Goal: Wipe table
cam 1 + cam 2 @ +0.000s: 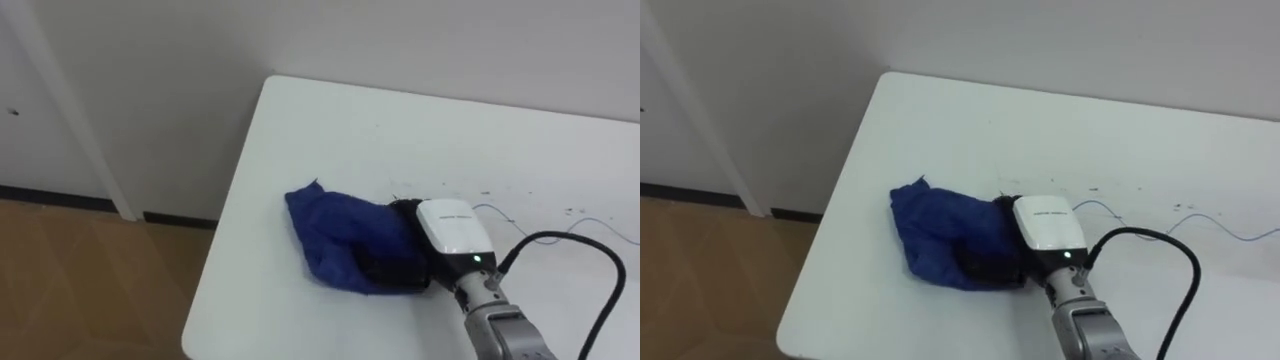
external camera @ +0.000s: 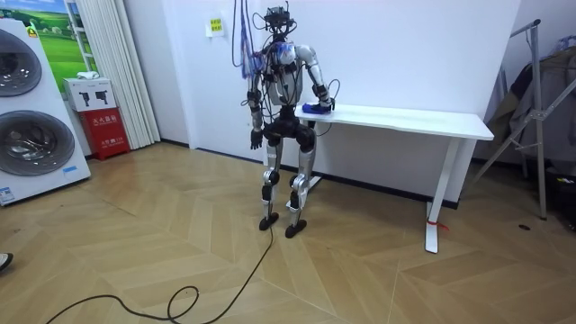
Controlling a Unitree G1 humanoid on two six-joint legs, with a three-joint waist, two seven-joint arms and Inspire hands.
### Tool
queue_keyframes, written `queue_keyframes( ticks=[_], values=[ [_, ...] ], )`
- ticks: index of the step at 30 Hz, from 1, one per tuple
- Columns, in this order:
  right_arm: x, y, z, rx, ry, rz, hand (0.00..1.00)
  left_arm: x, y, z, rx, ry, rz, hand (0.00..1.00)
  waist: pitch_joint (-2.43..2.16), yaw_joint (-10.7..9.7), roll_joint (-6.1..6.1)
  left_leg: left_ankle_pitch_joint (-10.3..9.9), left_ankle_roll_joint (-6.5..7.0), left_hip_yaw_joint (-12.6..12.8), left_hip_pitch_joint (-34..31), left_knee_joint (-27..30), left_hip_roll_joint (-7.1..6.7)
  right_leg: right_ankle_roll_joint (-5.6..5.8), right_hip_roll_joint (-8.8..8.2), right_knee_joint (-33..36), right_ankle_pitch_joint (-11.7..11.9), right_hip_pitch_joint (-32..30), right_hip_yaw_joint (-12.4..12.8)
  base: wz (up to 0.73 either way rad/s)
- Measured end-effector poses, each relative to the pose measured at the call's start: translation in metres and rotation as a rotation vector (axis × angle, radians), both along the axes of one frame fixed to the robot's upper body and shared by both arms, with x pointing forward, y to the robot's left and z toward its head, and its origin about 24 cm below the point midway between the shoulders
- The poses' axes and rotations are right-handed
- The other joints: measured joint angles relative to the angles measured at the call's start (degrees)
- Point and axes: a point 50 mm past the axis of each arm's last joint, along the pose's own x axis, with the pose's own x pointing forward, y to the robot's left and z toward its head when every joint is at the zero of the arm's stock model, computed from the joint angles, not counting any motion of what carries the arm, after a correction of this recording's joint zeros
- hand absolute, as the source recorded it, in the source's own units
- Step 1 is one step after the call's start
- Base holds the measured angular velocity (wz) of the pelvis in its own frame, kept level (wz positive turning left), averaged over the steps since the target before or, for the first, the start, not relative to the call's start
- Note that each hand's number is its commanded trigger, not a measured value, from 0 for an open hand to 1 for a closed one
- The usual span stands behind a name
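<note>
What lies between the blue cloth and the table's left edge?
Nothing: that stretch of the white table is bare from the blue cloth to the edge, as both eye views show.

Items, room view:
- Two front-loading washing machines, stacked, far left: upper [image 2: 16,63], lower [image 2: 31,144].
- Red cabinet [image 2: 110,133], on the floor just right of the machines; a white box [image 2: 89,93] sits on top.
- White vertical curtain [image 2: 103,54], behind the cabinet, upper left.
- Landscape poster [image 2: 36,13], top left corner.
- Small yellow notice [image 2: 215,25], on the white wall, top centre.
- Metal stand [image 2: 538,112], right edge, dark fabric hung on it.
- Herringbone wood floor [image 2: 378,279], lower frame.

Left eye view:
- Dark skirting board [image 1: 60,198], left, where wall meets floor.
</note>
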Motion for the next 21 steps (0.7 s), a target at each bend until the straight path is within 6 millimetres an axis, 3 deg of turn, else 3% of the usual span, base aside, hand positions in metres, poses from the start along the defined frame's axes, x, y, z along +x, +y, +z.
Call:
queue_keyframes(
  ticks=[14,21],
  values=[
    [-0.003,-0.007,0.004,0.006,-0.021,-0.034,1.00,-0.012,0.004,-0.001,0.007,0.028,0.037,0.00,-0.30,-0.2,-0.78,0.1,0.25,-0.2,0.3,0.0,-0.98,0.93,-1.11,0.0,-0.6,1.3,-1.1,0.05],
    [-0.003,-0.004,-0.004,0.127,0.045,-0.104,1.00,-0.009,0.001,-0.001,0.004,0.020,0.023,0.00,-0.23,0.3,-0.77,-0.1,0.80,-0.2,0.6,0.1,-1.13,1.18,-1.27,0.0,-0.6,1.5,-1.0,-0.03]
  ],
)
